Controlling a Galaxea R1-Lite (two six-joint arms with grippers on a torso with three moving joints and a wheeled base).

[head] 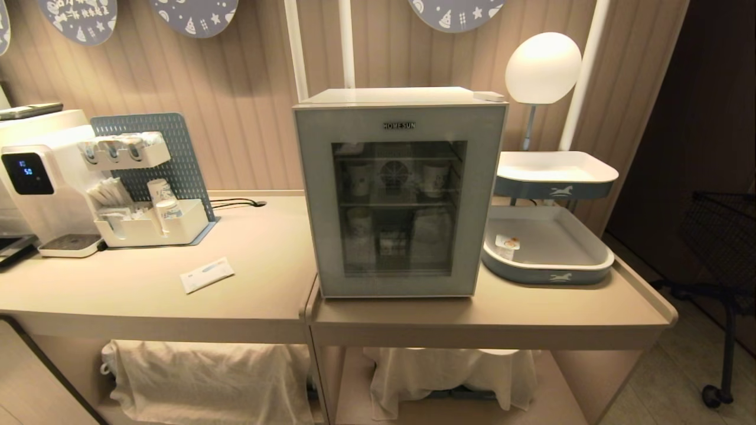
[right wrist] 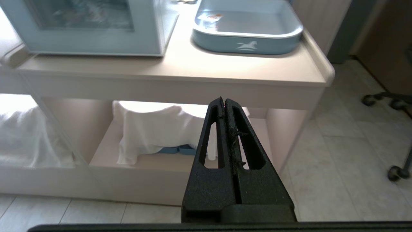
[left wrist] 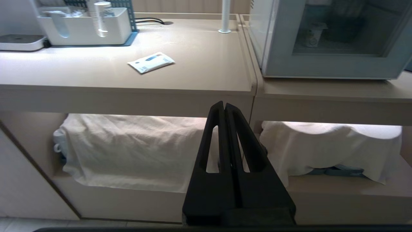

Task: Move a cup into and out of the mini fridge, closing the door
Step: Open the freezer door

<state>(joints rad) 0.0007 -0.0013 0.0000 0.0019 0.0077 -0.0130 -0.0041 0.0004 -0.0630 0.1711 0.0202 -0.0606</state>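
The white mini fridge (head: 390, 95) stands on the counter with its grey-blue glass door (head: 313, 206) shut. Cups and packets show dimly on its shelves. The cup (head: 507, 245), a small white tub with a printed foil lid, sits in the near-left corner of the lower blue tray (head: 555, 274), right of the fridge. In the right wrist view the cup (right wrist: 209, 18) and tray (right wrist: 248, 45) are up on the counter. My left gripper (left wrist: 224, 103) and right gripper (right wrist: 224, 99) hang shut and empty in front of the counter's edge, below the fridge (left wrist: 322, 67).
A water dispenser (head: 41, 177), an organiser with paper cups (head: 153, 224) and a flat packet (head: 207, 274) are on the left counter. An upper tray (head: 555, 177) and globe lamp (head: 542, 68) stand right of the fridge. White cloths (left wrist: 128, 148) cover the lower shelf. A wheeled black frame (head: 720, 295) is at far right.
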